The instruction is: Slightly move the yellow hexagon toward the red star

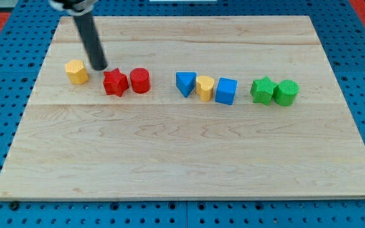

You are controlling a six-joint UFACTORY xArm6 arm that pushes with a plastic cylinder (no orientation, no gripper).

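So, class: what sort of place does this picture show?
Probably a robotics lab bench. A wooden board lies on a blue perforated surface, small blocks such as the yellow hexagon and red star sit in a row, and my tip stands between those two.

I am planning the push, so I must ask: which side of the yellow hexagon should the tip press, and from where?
Press its face on the view's left, coming from the left: the red star lies to the right of the yellow hexagon. My tip now stands between them, so it likely must go round first.

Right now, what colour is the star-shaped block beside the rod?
Red: the red star, seen in the camera view, sits right of my tip.
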